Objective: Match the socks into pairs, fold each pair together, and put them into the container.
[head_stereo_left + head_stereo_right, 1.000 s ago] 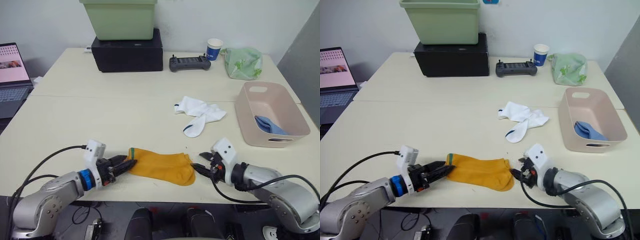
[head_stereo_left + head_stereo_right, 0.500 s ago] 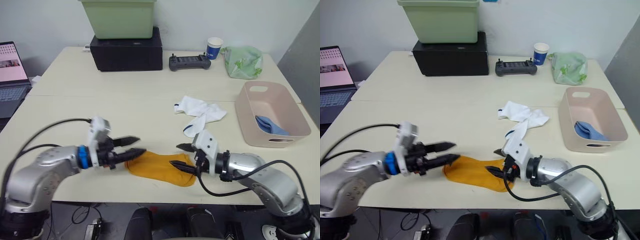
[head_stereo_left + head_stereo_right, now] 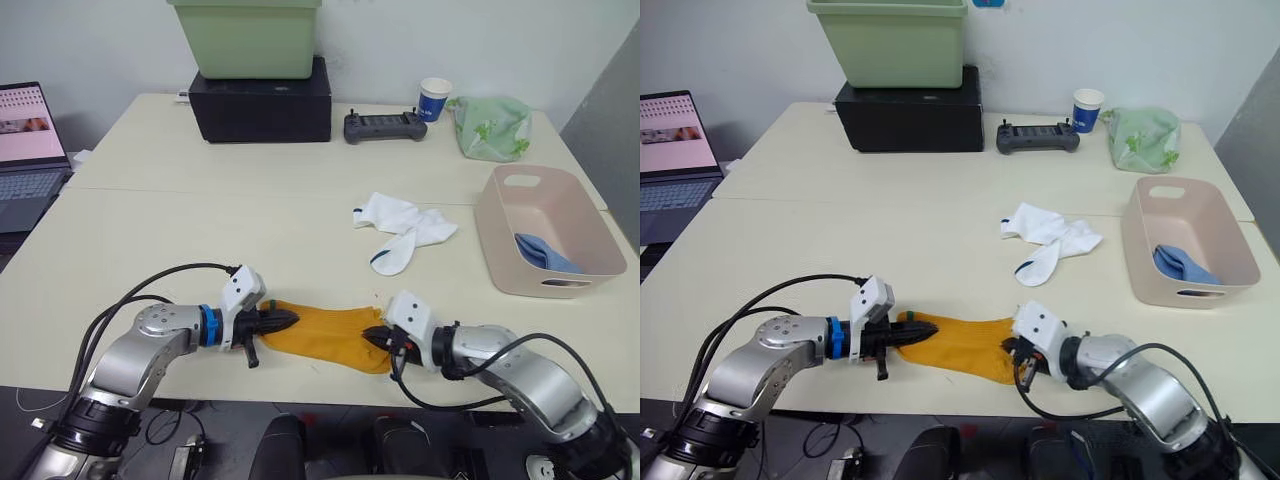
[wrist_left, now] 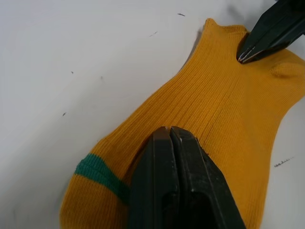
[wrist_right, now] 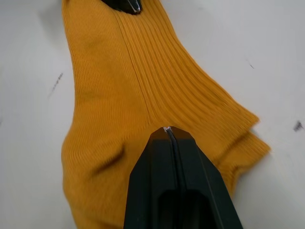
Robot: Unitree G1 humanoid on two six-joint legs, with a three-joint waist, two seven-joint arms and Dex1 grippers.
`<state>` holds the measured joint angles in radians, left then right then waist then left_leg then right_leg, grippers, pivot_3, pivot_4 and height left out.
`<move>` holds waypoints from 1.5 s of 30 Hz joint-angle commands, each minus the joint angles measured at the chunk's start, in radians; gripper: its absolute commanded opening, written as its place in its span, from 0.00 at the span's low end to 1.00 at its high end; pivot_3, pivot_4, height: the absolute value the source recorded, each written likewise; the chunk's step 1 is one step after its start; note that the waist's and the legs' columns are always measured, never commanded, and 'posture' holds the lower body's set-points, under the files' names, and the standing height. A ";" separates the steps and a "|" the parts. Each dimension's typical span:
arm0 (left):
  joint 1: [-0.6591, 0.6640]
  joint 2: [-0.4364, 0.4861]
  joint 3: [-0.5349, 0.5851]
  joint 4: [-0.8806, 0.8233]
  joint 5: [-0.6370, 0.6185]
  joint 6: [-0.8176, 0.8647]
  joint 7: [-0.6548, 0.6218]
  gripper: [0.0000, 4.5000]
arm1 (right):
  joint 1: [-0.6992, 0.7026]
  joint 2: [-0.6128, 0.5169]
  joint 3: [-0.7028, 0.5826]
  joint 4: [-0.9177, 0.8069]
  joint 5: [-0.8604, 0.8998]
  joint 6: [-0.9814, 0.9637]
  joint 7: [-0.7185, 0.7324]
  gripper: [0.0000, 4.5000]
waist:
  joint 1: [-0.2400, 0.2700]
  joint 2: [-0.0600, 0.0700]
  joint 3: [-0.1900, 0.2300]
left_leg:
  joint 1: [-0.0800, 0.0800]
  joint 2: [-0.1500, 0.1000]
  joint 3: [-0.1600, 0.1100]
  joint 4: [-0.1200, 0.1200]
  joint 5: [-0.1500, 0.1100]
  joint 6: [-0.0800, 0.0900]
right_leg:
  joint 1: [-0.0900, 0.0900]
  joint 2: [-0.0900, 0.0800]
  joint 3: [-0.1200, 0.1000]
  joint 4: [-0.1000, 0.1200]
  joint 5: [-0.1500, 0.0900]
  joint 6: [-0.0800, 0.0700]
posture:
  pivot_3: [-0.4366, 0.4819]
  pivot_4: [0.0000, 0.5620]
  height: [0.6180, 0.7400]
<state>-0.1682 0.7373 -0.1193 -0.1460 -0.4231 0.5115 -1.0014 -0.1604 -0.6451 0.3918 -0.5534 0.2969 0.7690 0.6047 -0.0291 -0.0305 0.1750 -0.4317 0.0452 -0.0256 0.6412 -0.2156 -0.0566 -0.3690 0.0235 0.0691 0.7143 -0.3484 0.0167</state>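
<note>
Lying flat near the desk's (image 3: 150,230) front edge, the mustard-orange socks (image 3: 325,332) sit stacked as one shape w/ the green-banded cuff toward the robot's left. Left gripper (image 3: 278,321) has its fingers pressed together on the cuff end; right gripper (image 3: 377,338) has its fingers clenched on the toe end. Prob. both ends are pinned so the pair stays aligned for folding. Whether fabric is actually pinched between the fingers or just pressed down can't be told. How many layers lie in the stack is hard to see. White socks (image 3: 402,226) lie in a heap mid-desk, well apart. Light blue socks (image 3: 543,253) rest in the pink container (image 3: 500,250) at far right, partly hidden by its wall
</note>
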 commanded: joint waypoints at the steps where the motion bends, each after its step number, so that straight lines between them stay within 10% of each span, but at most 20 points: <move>1: 0.031 -0.008 -0.022 0.028 0.048 -0.011 0.019 0.01 | 0.038 -0.044 -0.048 0.014 -0.014 0.012 0.011 0.01 | 0.000 0.000 -0.002 | 0.000 0.000 0.000 0.000 0.000 0.000 | 0.000 0.000 0.000 0.000 0.000 0.000 | 0.48 0.27 0.96; 8: -0.021 0.024 0.077 -0.078 -0.112 -0.005 -0.125 0.01 | -0.047 0.038 -0.109 -0.041 0.047 -0.062 0.049 0.01 | -0.006 -0.001 0.000 | 0.000 0.001 0.000 0.000 0.000 0.000 | -0.001 0.001 -0.001 0.001 0.000 0.000 | 0.48 0.27 0.96; 16: -0.041 -0.004 -0.051 0.110 0.087 -0.112 -0.101 0.01 | -0.119 0.135 0.045 0.142 -0.105 -0.032 -0.016 0.01 | -0.003 0.000 0.000 | -0.001 0.001 0.000 0.000 0.000 0.000 | -0.002 0.003 0.000 0.001 0.000 0.000 | 0.48 0.27 0.96; 31: -0.100 -0.031 0.011 0.054 0.011 -0.112 -0.141 0.01 | 0.070 0.101 -0.299 -0.082 0.115 -0.008 -0.004 0.01 | -0.003 0.002 -0.001 | 0.000 0.002 0.000 0.000 0.000 0.000 | -0.001 0.004 -0.001 0.002 0.000 0.000 | 0.48 0.27 0.96; 43: -0.052 -0.035 -0.046 0.131 0.105 -0.197 -0.177 0.00 | 0.187 0.135 -0.255 -0.152 0.192 0.199 -0.100 0.85 | -0.005 0.003 -0.002 | 0.001 0.002 0.000 0.000 0.000 0.000 | -0.001 0.007 0.000 0.002 0.000 0.000 | 0.48 0.27 0.96; 45: -0.052 -0.035 -0.040 0.131 0.103 -0.197 -0.175 0.00 | 0.192 0.153 -0.206 -0.139 0.180 0.222 -0.132 0.85 | -0.005 0.002 -0.002 | 0.001 0.002 0.000 0.000 0.000 0.000 | -0.001 0.007 0.000 0.002 0.000 0.000 | 0.48 0.27 0.96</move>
<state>-0.2339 0.7041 -0.1503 -0.0034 -0.3282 0.3164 -1.1687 0.0268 -0.4976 0.1514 -0.6738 0.4823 0.9708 0.4901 -0.0342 -0.0280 0.1726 -0.4311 0.0472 -0.0256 0.6415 -0.2156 -0.0565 -0.3696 0.0308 0.0699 0.7165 -0.3486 0.0170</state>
